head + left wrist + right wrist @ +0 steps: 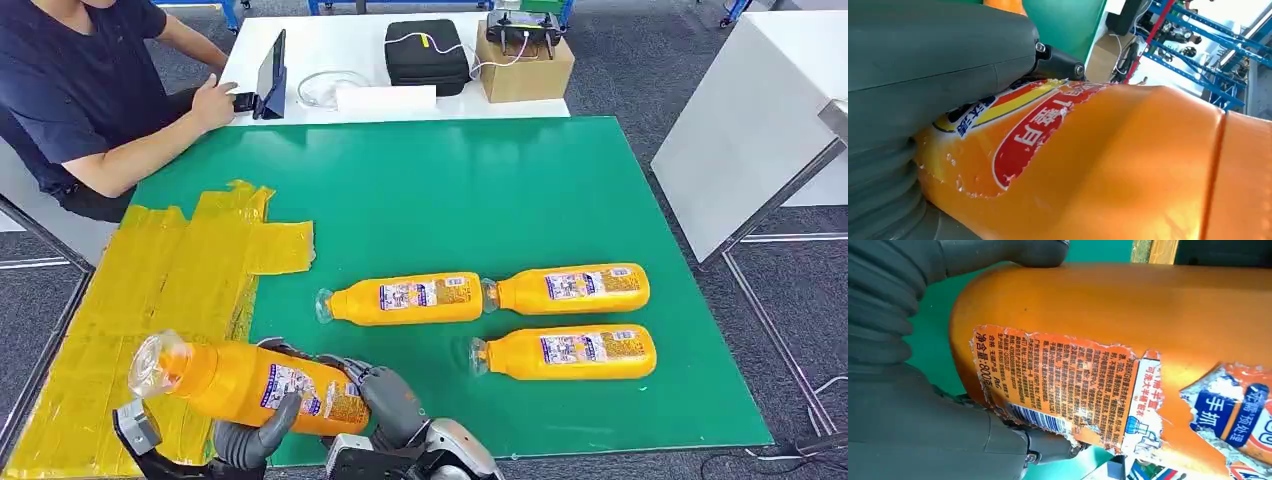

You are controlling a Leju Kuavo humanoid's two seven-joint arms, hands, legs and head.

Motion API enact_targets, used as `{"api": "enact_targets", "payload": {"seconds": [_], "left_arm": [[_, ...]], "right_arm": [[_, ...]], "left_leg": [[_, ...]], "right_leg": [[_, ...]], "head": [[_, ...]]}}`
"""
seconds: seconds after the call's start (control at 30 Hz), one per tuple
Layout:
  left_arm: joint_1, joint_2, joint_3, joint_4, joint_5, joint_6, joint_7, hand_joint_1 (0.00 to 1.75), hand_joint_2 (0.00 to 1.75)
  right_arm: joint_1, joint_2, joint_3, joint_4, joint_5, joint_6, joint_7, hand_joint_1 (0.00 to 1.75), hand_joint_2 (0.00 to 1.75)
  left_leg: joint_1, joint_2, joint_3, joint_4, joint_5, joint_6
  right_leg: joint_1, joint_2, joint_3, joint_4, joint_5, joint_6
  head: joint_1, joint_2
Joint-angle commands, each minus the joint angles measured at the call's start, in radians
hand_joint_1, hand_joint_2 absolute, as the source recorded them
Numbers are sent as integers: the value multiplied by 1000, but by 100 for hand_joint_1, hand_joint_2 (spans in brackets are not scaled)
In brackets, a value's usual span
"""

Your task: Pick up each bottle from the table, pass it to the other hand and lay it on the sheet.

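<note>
An orange bottle (240, 380) with a torn label hangs lying sideways over the near edge of the table, its clear cap pointing left above the yellow sheet (170, 270). My left hand (255, 438) grips its middle from below, the thumb (923, 65) pressed on the label (1038, 130). My right hand (392, 400) wraps around the bottle's base end (1128, 305), with fingers (893, 390) around it. Three more orange bottles lie on the green mat (450, 190): one in the middle (405, 298), one to its right (570, 287), and one nearer to me (570, 352).
A person (80, 90) sits at the far left corner, one hand by a tablet (270, 75). A black case (425, 52) and a cardboard box (525, 60) stand on the white table behind. Another white table (750, 120) stands to the right.
</note>
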Motion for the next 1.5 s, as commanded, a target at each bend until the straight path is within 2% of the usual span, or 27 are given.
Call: {"api": "enact_targets", "payload": {"seconds": [0.03,0.17,0.23,0.27,0.3,0.33,0.37,0.43,0.47,0.53,0.7,0.73,0.9,1.03,1.17,1.33,1.5], "left_arm": [[-11,20,-56,-13,-42,7,-14,175,175],[2,4,-13,-59,-101,41,-28,175,175],[14,-9,26,-113,-189,97,-59,175,175],[17,-16,47,-140,-245,135,-80,175,175],[16,-24,71,-167,-322,192,-102,175,175],[-90,-22,165,-101,-824,695,-227,175,175],[-138,15,193,-57,-1143,1072,-205,175,175],[-184,43,234,26,-1223,1163,-208,175,175],[-193,39,262,53,-1285,1185,-213,175,175],[-199,9,318,73,-1365,1185,-246,175,175],[-212,-21,391,79,-1548,1185,-257,175,175],[-213,-22,395,79,-1563,1185,-257,175,175],[-213,-23,397,80,-1570,1185,-257,175,175],[-224,-23,423,115,-1676,1185,-250,175,175],[-232,27,374,193,-1738,1185,-174,175,175],[-283,194,152,425,-1793,1185,40,175,175],[-348,302,10,601,-1811,1105,142,175,175]], "right_arm": [[47,0,65,50,8,-29,21,175,175],[55,-34,42,-49,11,-53,56,175,175],[75,-55,5,-153,17,-81,73,175,175],[86,-67,-9,-216,31,-100,80,0,175],[91,-83,-33,-279,38,-104,99,0,175],[-91,-207,-119,-309,-73,-119,276,0,175],[-164,-234,-192,-265,-111,-31,256,0,175],[-226,-218,-281,-151,-98,39,187,0,175],[-233,-205,-295,-110,-75,42,168,0,175],[-231,-194,-294,-77,-58,37,159,0,175],[-267,-199,-263,-22,-55,37,185,0,175],[-273,-200,-258,-13,-57,38,189,0,175],[-277,-200,-256,-8,-59,39,191,0,175],[-300,-206,-234,21,-74,45,200,0,175],[-328,-202,-216,66,-79,56,202,0,175],[-411,-178,-181,207,-81,82,209,0,175],[-517,-118,-140,367,-72,112,213,0,175]], "left_leg": [[1,-2,3,-1,-1,0],[0,-1,1,-1,0,0],[1,-2,2,0,-1,1],[1,-2,3,0,-2,1],[1,-2,2,0,-1,1],[1,-2,0,1,-1,1],[1,-1,0,2,-1,1],[-1,-1,-1,-2,3,1],[-1,1,0,-2,3,1],[0,-2,1,-2,5,2],[-2,-1,4,-1,5,3],[0,2,4,-1,4,3],[-1,0,2,-1,4,4],[-1,0,2,-1,4,4],[-1,0,2,-1,5,4],[-2,0,3,-3,6,3],[-2,1,2,-2,6,3]], "right_leg": [[1,-3,4,-2,-1,-1],[1,-2,2,-1,-1,-1],[1,-2,3,-1,-1,-1],[2,-3,5,-1,-2,-1],[1,-3,3,0,-2,-1],[1,-2,1,0,-1,-1],[2,-2,2,0,-1,-1],[0,-1,0,-2,3,0],[-1,1,1,-2,4,-1],[0,-2,3,-3,5,1],[-1,-1,6,-2,4,2],[0,2,5,-2,5,1],[-1,0,3,-1,4,3],[-1,0,4,-2,4,2],[-1,0,4,-2,4,2],[-2,0,4,-2,5,2],[-2,2,2,-1,5,2]], "head": [[0,0],[0,0],[0,0],[0,0],[0,0],[0,0],[0,0],[0,0],[-2,0],[0,0],[1,0],[-1,0],[0,0],[0,0],[0,0],[0,0],[0,0]]}}
